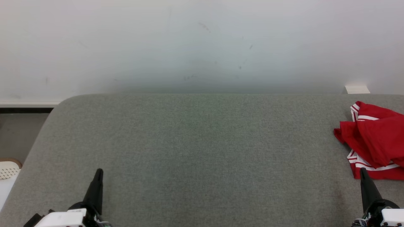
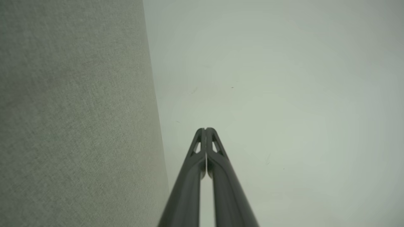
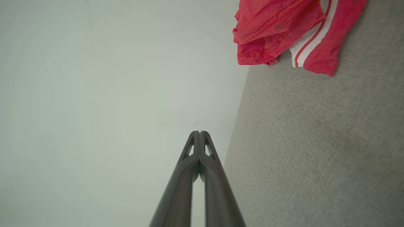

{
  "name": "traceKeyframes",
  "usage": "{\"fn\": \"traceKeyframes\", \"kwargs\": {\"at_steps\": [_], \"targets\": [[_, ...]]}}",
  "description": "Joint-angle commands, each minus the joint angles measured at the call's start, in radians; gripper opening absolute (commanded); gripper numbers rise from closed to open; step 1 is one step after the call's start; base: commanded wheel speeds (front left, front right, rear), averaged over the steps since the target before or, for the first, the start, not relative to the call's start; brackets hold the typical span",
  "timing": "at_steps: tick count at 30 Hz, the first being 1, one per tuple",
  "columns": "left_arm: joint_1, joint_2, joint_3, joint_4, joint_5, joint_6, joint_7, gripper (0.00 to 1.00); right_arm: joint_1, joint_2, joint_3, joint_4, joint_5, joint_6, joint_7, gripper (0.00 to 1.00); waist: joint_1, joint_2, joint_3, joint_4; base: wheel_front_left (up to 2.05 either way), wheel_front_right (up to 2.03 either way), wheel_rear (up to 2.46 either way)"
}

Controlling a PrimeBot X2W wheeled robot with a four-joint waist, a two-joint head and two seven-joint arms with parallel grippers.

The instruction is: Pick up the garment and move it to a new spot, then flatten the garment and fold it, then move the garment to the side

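Lowest in the head view, at the left, the left tool (image 1: 98,171) hovered over the near part of the grey fabric-covered desk (image 1: 189,142), its two dark fingers pressed together into a single point aimed away from the robot. The left wrist view showed the same: the left tool (image 2: 205,129) had its tips meeting, nothing between them, with the desk (image 2: 79,126) along one side and the pale wall (image 2: 284,94) beyond.

At the far left edge of the head view, off the desk, a white perforated object (image 1: 8,168) with a brownish rim sat low beside a strip of floor (image 1: 19,132). Behind the desk rose the pale wall (image 1: 189,47), faintly scuffed. Further right, a small white block (image 1: 357,89) stood where the wall met the desk's far edge.

Crumpled in a heap, the red garment (image 1: 375,138) with white stripes lay on the desk at the right side, partly cut off by the edge of the view. The right tool (image 1: 363,170) stood just in front of the garment's near hem, fingers likewise pressed together and holding nothing. From the right wrist view, the right tool (image 3: 199,132) pointed past the garment (image 3: 277,28), which lay apart from the fingertips on the desk (image 3: 315,142).
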Motion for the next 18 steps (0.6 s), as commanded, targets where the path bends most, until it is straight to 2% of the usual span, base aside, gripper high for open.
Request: {"fn": "traceKeyframes", "kwargs": {"at_steps": [1,18], "targets": [[-0.007,0.006,0.002,-0.003,-0.014,-0.005,0.004,0.0,-0.012,0.0,-0.004,-0.005,0.001,-0.002,0.004,0.0,0.0,0.0,0.0,0.0,0.0,0.0,0.0],[-0.007,0.006,0.002,-0.003,-0.013,-0.005,0.004,0.0,-0.012,0.0,-0.004,-0.005,0.0,-0.002,0.004,0.0,0.0,0.0,0.0,0.0,0.0,0.0,0.0]]}}
